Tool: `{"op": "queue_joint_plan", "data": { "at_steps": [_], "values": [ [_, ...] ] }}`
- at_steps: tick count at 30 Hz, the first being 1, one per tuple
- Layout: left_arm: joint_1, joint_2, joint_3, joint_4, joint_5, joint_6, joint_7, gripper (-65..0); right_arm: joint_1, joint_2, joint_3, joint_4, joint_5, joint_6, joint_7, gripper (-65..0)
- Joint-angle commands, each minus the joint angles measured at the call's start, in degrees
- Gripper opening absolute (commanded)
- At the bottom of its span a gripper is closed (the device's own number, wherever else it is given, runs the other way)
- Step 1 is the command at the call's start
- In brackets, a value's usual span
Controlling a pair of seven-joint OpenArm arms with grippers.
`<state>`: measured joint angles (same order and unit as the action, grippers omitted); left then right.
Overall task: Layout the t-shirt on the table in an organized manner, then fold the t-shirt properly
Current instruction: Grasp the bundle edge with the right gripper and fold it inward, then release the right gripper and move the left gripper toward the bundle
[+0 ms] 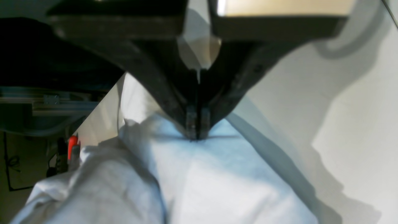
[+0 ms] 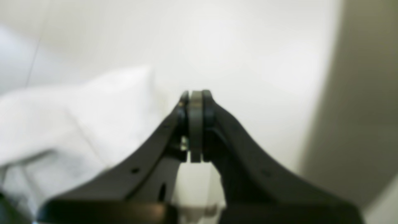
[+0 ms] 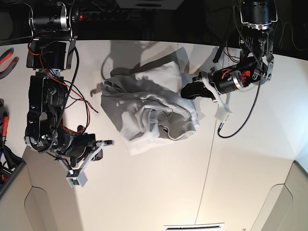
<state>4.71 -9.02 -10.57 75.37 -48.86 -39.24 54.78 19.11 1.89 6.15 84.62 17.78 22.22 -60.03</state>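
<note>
The white t-shirt (image 3: 147,108) lies crumpled and wrinkled on the far middle of the table (image 3: 159,192). My left gripper (image 3: 185,91) is at the shirt's right edge. In the left wrist view it (image 1: 196,137) is shut on a pinch of the t-shirt (image 1: 224,183), and the fabric creases at the fingertips. My right gripper (image 3: 109,142) hovers over bare table below the shirt's left side, apart from it. In the right wrist view it (image 2: 196,93) is shut with nothing between its pads, and the t-shirt (image 2: 74,121) lies to its left.
A thin dark seam (image 3: 207,163) runs across the table. Rounded cut-outs (image 3: 41,211) mark the near edge at both corners. Red-handled pliers (image 3: 6,58) lie at the far left edge. Cables hang from the left arm (image 3: 240,120).
</note>
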Motion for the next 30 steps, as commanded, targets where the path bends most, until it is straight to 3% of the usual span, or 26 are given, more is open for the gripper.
{"op": "queue_joint_plan", "data": {
  "at_steps": [1,4,8,22,30],
  "values": [
    [-0.92,-0.2,-0.11,0.96,-1.49,-0.76,-1.22,-65.0,1.01,-0.13,-0.28,0.52,2.75,1.92,0.28,-65.0],
    [-0.9,-0.2,-0.11,0.96,-1.49,-0.76,-1.22,-65.0,-0.59,-0.13,-1.51,0.52,8.02,4.96,-1.97,-65.0],
    [-0.87,-0.2,-0.11,0.96,-1.46,-0.76,-1.2,-65.0,-2.84,-0.13,-3.8,1.64,11.63,6.58,-3.43,-65.0],
    [-0.87,-0.2,-0.11,0.96,-1.46,-0.76,-1.2,-65.0,-5.4,-0.15,-8.96,9.77,11.61,6.54,-4.39,-65.0],
    [-0.87,-0.2,-0.11,0.96,-1.46,-0.76,-1.2,-65.0,-7.28,-0.15,-17.2,9.79,11.61,6.49,-4.68,-65.0]
  ]
}}
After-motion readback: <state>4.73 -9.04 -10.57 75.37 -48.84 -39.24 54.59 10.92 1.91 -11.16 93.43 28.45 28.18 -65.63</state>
